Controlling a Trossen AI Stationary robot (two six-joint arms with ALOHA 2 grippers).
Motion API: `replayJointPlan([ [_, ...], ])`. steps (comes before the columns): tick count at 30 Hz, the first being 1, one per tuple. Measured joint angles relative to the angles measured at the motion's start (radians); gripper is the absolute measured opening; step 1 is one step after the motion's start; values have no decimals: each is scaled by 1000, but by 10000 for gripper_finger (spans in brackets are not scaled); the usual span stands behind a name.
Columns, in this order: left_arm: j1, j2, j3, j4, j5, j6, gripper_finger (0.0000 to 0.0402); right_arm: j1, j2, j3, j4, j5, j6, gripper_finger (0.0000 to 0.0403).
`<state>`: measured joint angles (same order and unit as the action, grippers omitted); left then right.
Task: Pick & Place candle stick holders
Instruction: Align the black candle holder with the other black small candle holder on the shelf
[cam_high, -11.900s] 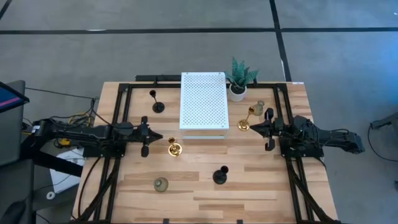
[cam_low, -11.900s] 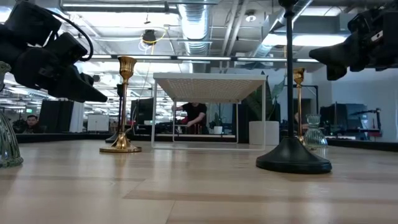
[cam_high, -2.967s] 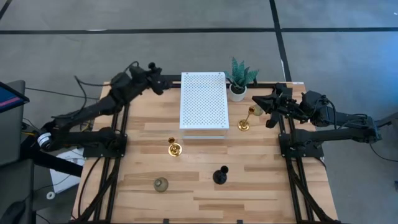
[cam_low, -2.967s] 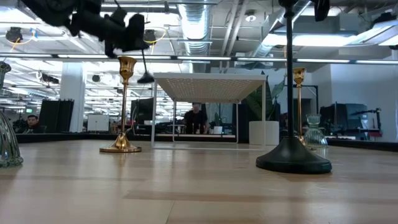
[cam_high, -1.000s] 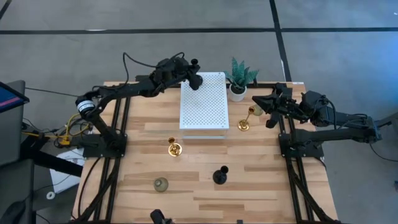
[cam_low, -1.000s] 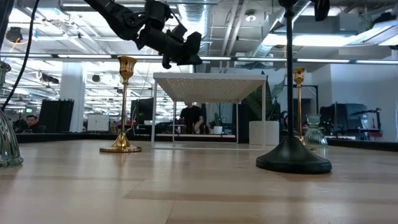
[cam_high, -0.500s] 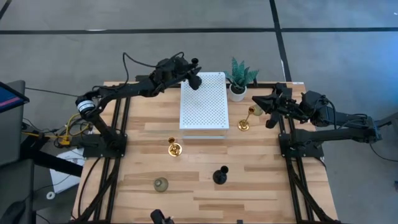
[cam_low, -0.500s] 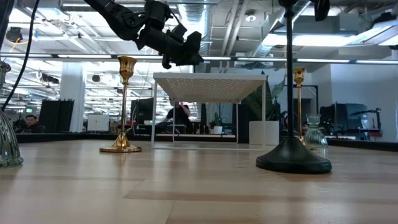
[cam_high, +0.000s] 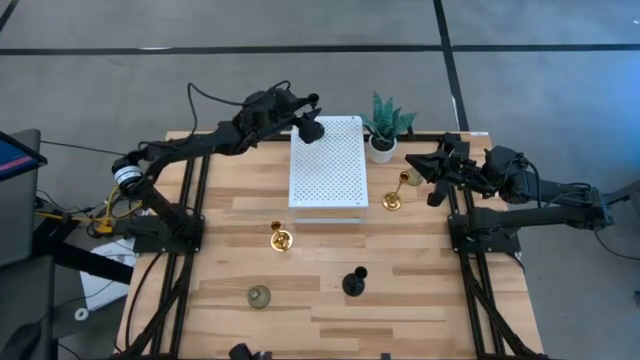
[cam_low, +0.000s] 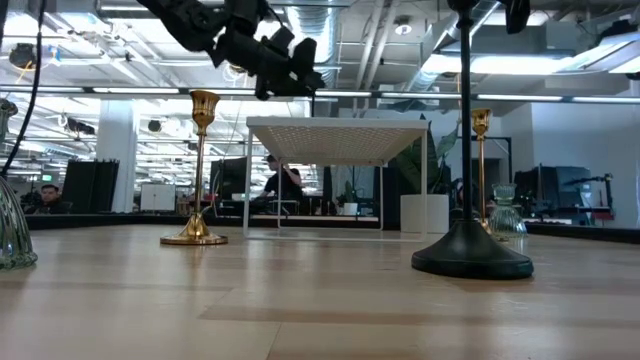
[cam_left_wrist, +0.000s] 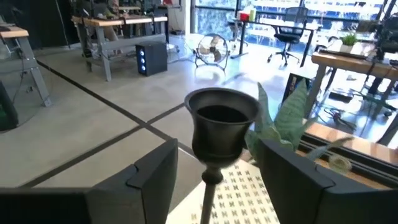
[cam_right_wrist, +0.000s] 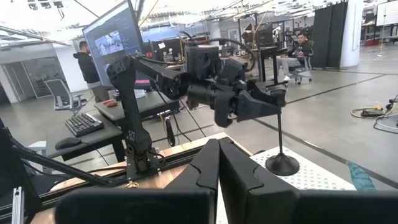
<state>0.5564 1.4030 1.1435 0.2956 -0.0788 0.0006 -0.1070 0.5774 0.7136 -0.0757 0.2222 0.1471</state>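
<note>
A slim black candle stick holder (cam_left_wrist: 222, 127) stands upright by its round base (cam_right_wrist: 281, 165) on the far left corner of the white perforated stand (cam_high: 328, 170). My left gripper (cam_left_wrist: 214, 158) is open. Its fingers stand on either side of the holder's cup without touching it. My right gripper (cam_right_wrist: 219, 155) is shut and empty, raised at the table's right (cam_high: 418, 168). It is beside a gold holder (cam_high: 392, 200) and a pale-green glass one (cam_high: 414, 177). On the table stand another gold holder (cam_high: 280, 239), a black one (cam_high: 354, 283) and a green glass one (cam_high: 259, 296).
A small green plant in a white pot (cam_high: 384, 128) stands just right of the stand's far end. The stand is raised on thin legs (cam_low: 246, 185). People sit and stand in the room beyond the table.
My left gripper has opened around the black holder's cup, then risen a little and drawn slightly back toward the table's left. The black holder stays upright on the stand's far left corner.
</note>
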Motion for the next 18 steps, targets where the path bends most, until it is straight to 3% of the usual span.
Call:
replayJointPlan([
  [8, -43, -161, 0, -280, 2, -3, 209, 0, -3, 0, 1, 0, -32, 0],
  [18, -170, -335, -1, -371, 3, 45, 167, 2, -3, 0, -59, -4, -8, 0],
])
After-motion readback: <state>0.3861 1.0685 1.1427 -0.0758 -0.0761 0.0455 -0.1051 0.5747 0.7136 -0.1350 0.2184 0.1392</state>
